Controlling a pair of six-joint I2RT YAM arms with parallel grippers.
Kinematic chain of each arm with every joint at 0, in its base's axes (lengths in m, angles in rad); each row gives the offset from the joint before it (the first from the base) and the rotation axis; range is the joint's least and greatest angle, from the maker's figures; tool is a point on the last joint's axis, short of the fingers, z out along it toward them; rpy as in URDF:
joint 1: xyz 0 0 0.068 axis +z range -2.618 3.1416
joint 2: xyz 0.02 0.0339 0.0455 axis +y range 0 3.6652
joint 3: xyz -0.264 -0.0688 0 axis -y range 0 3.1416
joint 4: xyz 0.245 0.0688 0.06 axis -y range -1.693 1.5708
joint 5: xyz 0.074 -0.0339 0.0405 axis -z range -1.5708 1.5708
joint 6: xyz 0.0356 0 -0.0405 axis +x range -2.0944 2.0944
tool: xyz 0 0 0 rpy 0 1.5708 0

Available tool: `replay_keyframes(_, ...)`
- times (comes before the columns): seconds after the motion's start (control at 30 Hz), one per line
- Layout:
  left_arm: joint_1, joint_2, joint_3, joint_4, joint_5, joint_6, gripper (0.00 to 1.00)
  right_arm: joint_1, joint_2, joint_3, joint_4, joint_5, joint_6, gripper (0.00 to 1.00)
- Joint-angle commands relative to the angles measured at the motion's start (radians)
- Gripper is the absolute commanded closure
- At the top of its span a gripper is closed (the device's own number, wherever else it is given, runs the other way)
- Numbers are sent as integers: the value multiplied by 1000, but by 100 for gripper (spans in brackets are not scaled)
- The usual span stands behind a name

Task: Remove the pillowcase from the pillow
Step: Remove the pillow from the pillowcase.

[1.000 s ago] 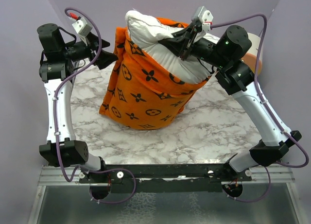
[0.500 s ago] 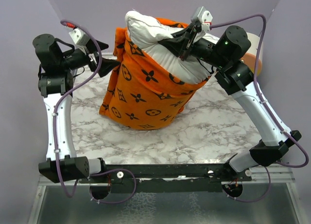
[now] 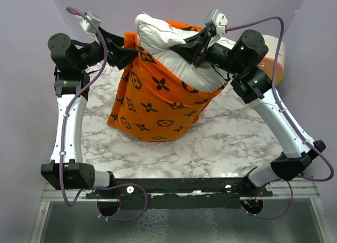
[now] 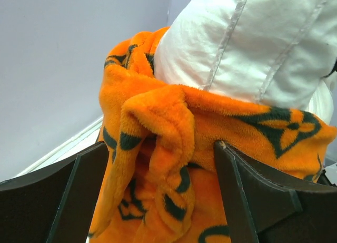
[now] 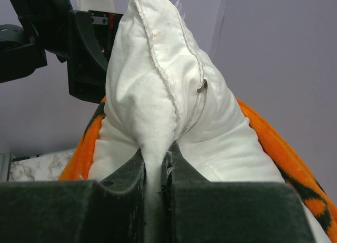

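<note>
The white pillow [image 3: 163,35] stands on end at the back of the table, its lower part inside an orange pillowcase [image 3: 158,100] with black motifs. My right gripper [image 3: 197,50] is shut on a pinch of the pillow's top edge [image 5: 152,85], and the cloth is squeezed between its fingers [image 5: 157,164]. My left gripper [image 3: 126,48] is open at the pillowcase's upper left rim. In the left wrist view its jaws stand wide apart on either side of a bunched orange fold [image 4: 168,127], with the pillow [image 4: 253,42] above it.
A white and orange round cylinder [image 3: 276,56] stands at the back right behind my right arm. The marble tabletop [image 3: 231,137] lies in front of the pillow. Purple walls close in at the back and sides. The left arm [image 5: 79,48] shows behind the pillow in the right wrist view.
My left gripper has moved up and to the right, from beside the pillowcase onto its upper left rim, so its jaws now straddle a fold. The right gripper has kept its hold.
</note>
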Motion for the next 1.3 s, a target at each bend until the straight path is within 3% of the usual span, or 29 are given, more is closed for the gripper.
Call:
replay_keyframes(0.0,-34,-1,18,11,-69,22,20,6,-37,-15,13,-35,22,99)
replay_keyframes(0.2,-14,-18,-28,-100,-71,184,70,6,-54,-12,11,16,17,99)
replay_keyframes(0.43,22,-105,-151,-110,-108,299,100,5,-30,57,-22,120,9,99)
replay_keyframes(0.63,21,-109,-220,-233,-201,480,100,6,-27,99,7,240,29,99)
replay_keyframes(0.93,22,-153,-396,-623,-337,998,100,-3,-18,183,15,550,-16,99)
replay_keyframes(1.13,23,-170,-499,-793,-559,1271,100,-32,-16,174,17,631,0,99)
replay_keyframes(1.27,24,-149,-517,-942,-618,1419,100,-41,-19,162,29,649,23,99)
